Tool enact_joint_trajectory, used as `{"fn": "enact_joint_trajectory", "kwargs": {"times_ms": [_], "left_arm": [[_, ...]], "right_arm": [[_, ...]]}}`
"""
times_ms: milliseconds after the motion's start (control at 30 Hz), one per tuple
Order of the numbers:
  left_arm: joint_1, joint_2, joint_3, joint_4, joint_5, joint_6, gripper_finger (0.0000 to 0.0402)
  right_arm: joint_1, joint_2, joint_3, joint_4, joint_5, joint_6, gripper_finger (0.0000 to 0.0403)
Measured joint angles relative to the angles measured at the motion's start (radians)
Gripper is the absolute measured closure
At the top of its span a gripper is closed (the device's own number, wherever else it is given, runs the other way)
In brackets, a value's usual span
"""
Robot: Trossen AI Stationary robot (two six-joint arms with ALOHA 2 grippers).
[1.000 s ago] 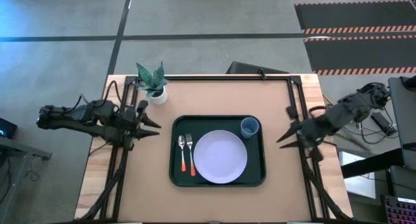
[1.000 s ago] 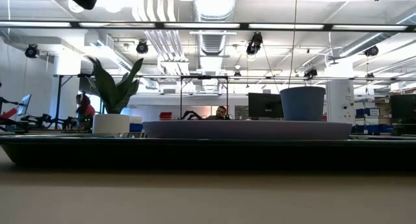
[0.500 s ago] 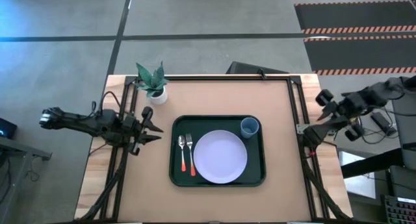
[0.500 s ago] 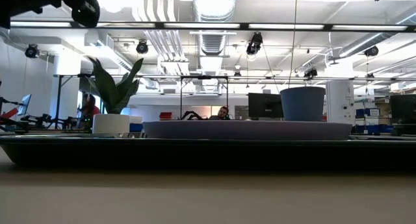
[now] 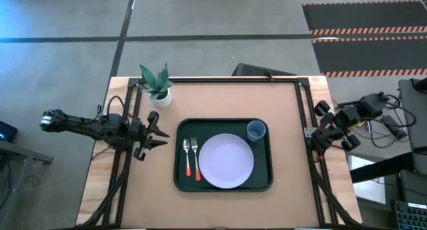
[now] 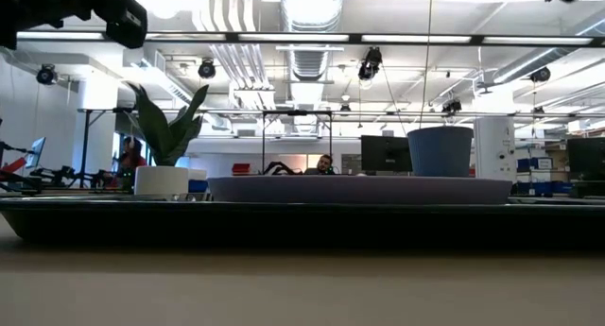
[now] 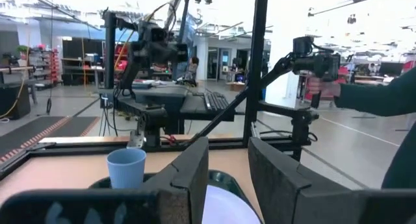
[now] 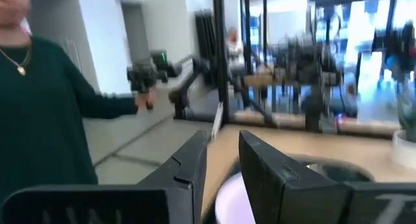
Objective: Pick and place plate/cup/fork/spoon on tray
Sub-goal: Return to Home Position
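Note:
The dark green tray [image 5: 180,183] lies in the middle of the table. On it lie the lavender plate [image 5: 227,161], the blue cup [image 5: 256,131] at its far right corner, and the fork [image 5: 195,157] and the spoon [image 5: 187,157] side by side left of the plate, red-orange handles toward the near edge. My left gripper [image 5: 162,137] is open and empty just left of the tray; its wrist view looks past it [image 7: 229,146] to the cup [image 7: 126,167]. My right gripper [image 5: 313,133] is open and empty at the table's right edge [image 8: 223,139].
A white pot with a green plant [image 5: 159,91] stands at the far left, beyond the tray. A black frame rail [image 5: 303,103] runs along the table's sides and back. A person in a dark green sleeve [image 8: 39,107] stands on the near side of the table.
My right gripper has drawn back from near the tray toward the table's right edge, and its arm has folded away. My left arm has stretched out lower to the left, while its gripper has stayed beside the tray's left rim. The dishes have kept still.

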State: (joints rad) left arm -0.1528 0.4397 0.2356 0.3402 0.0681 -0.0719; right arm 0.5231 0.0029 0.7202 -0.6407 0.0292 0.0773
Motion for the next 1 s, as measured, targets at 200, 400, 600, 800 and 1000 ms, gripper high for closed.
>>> {"fn": "enact_joint_trajectory", "kwargs": {"times_ms": [200, 400, 600, 800, 1000], "left_arm": [[-0.006, -0.017, -0.123, 0.195, 0.003, -0.027, 0.0309], [-0.021, 0.015, -0.222, 0.385, 0.004, -0.027, 0.0309], [-0.021, 0.039, -0.224, 0.392, 0.003, -0.028, 0.0309], [-0.020, 0.037, -0.227, 0.392, 0.003, -0.027, 0.0309], [-0.020, 0.052, -0.227, 0.383, 0.003, -0.028, 0.0309]], "right_arm": [[0.000, 0.008, -0.080, 0.094, -0.006, -0.010, 0.0323], [0.000, -0.003, -0.228, 0.286, -0.034, -0.013, 0.0323], [0.000, -0.004, -0.395, 0.522, -0.087, -0.012, 0.0323], [0.000, -0.004, -0.540, 0.719, -0.109, 0.036, 0.0323], [0.000, -0.004, -0.655, 0.881, -0.108, 0.053, 0.0323]]}}
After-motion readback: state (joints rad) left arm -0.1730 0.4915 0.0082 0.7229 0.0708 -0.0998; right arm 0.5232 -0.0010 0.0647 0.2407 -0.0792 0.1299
